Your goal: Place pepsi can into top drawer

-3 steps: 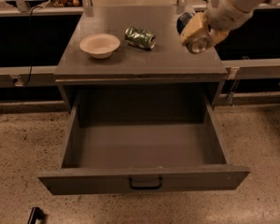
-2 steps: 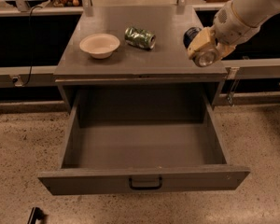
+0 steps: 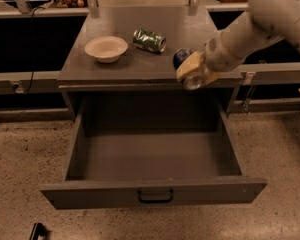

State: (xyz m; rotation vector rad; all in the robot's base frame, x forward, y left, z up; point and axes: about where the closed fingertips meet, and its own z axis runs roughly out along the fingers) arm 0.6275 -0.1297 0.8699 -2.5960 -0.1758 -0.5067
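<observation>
My gripper (image 3: 191, 73) hangs at the front right edge of the cabinet top, just above the back of the open top drawer (image 3: 90, 194). It is shut on the pepsi can (image 3: 179, 57), a dark-blue can whose body shows behind the tan fingers (image 3: 189, 65), with a silver end below them. The drawer is pulled fully out; its grey inside holds nothing, and a small black handle (image 3: 155, 196) sits at the centre of the front panel. The white arm reaches in from the upper right.
On the grey cabinet top (image 3: 140, 66) stand a white bowl (image 3: 106, 48) at the left and a dented green can (image 3: 149, 40) lying on its side in the middle. Speckled floor surrounds the drawer. Shelving with small items runs along the back.
My gripper has carried the pepsi can left and down, from above the cabinet top's right edge to its front edge over the drawer. Bowl, green can and drawer have not moved.
</observation>
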